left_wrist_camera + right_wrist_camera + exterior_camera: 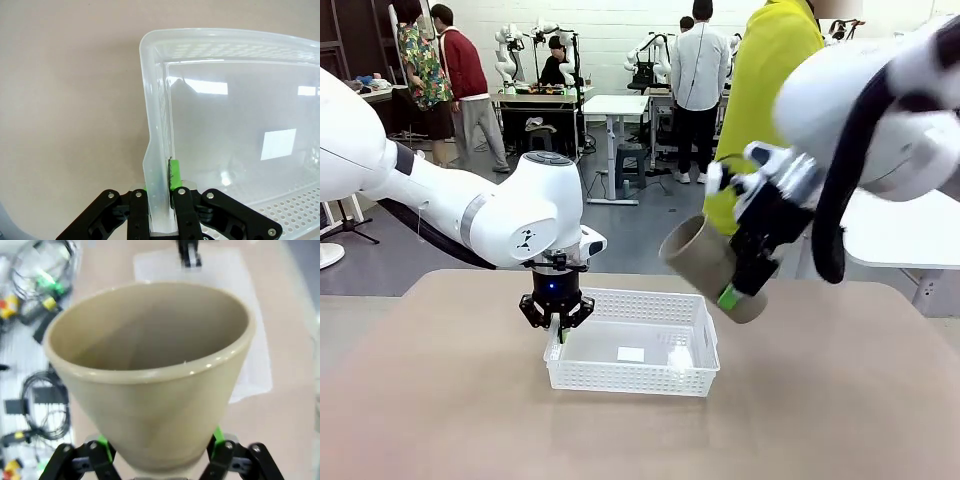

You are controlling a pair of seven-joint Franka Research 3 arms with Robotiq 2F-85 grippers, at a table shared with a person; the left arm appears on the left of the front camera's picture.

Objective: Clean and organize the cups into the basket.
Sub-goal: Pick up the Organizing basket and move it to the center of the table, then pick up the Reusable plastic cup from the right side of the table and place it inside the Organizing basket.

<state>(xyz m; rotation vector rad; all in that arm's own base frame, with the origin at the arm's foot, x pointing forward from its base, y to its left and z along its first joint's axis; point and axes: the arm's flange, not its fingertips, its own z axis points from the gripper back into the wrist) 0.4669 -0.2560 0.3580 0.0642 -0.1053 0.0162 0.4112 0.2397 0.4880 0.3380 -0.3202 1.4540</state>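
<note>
Left gripper [558, 322] was down at the left short wall of the basket [638, 379], jaws pressed together on that wall. In the left wrist view one finger sat inside the basket [150, 90] and one outside, with the left gripper [160, 200] pinching the thin plastic between the green pads.

The basket stood on the tan table [430, 400], about mid-table.

Right gripper [744, 288] was up in the air at the right, over the basket's far right corner, clamped on the narrow base end of a tan cup [702, 260]. The cup was tilted, mouth pointing left and slightly up, clear of basket and table.

In the right wrist view the right gripper [160, 456] had a finger on either side of the tan cup [150, 390]; the inside looked bare.

A person in a yellow top [770, 60] stood at the far side.
</note>
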